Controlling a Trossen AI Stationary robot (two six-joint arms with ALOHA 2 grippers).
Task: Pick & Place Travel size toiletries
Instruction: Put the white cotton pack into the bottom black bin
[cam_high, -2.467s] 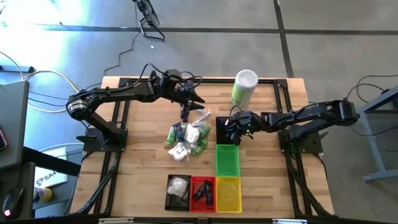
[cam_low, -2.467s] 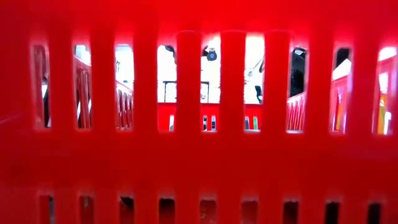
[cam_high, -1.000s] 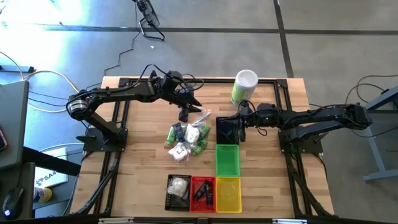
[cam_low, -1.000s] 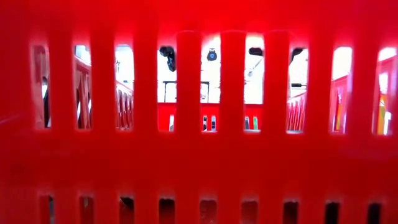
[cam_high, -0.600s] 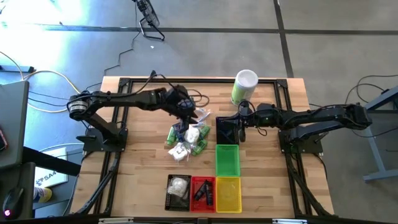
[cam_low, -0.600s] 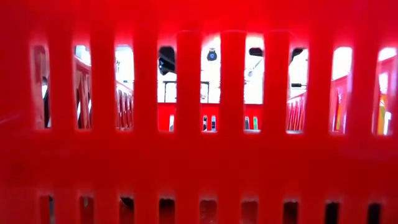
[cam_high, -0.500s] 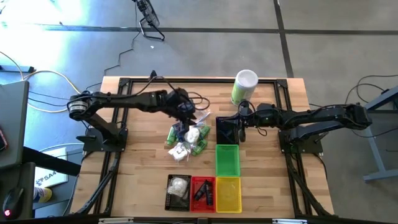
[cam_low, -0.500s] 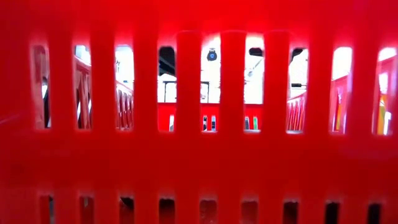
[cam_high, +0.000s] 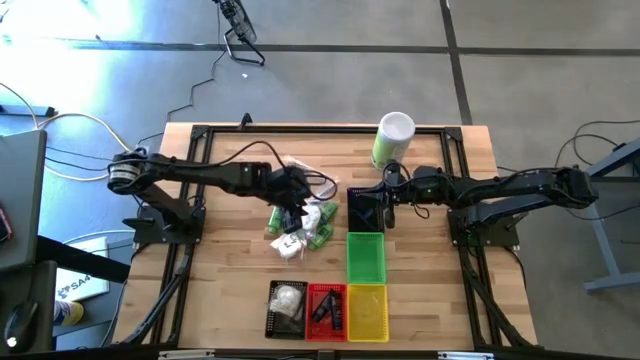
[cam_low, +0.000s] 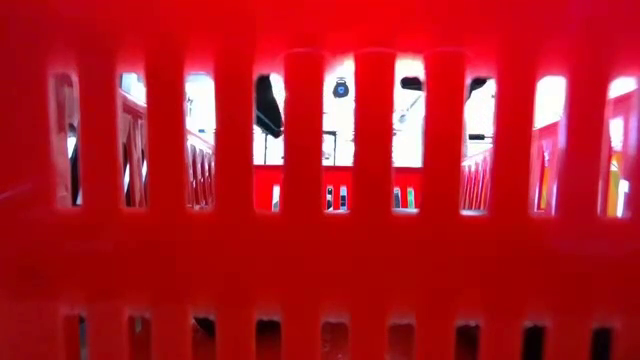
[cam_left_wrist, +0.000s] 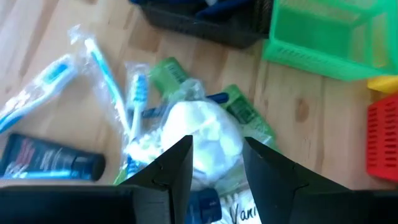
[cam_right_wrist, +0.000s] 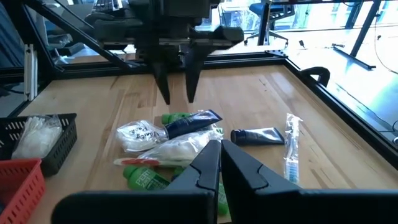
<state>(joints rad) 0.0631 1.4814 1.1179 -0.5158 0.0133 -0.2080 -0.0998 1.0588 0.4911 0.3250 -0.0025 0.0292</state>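
The travel size toiletries lie in a pile (cam_high: 300, 222) in the middle of the table: a white crinkly pouch (cam_left_wrist: 200, 140), green bottles (cam_left_wrist: 244, 112), dark blue tubes (cam_left_wrist: 50, 158) (cam_right_wrist: 193, 123) and clear-wrapped toothbrushes (cam_left_wrist: 93, 68). My left gripper (cam_left_wrist: 217, 152) hangs open just above the pile, pointing down, its fingers on either side of the white pouch; the right wrist view shows its tips (cam_right_wrist: 177, 96) short of the items. My right gripper (cam_right_wrist: 221, 149) is shut and empty, over the black basket (cam_high: 365, 208) right of the pile.
A green basket (cam_high: 366, 257) sits near the pile. Black (cam_high: 287, 305), red (cam_high: 325, 310) and yellow (cam_high: 367, 310) baskets line the near edge. A tall green-and-white canister (cam_high: 393, 140) stands at the far side. The red basket's wall (cam_low: 320, 260) blocks the low view.
My left gripper has moved from the far side of the pile toward the near edge and come down over the pile, staying open. The right arm has risen and the items have not shifted.
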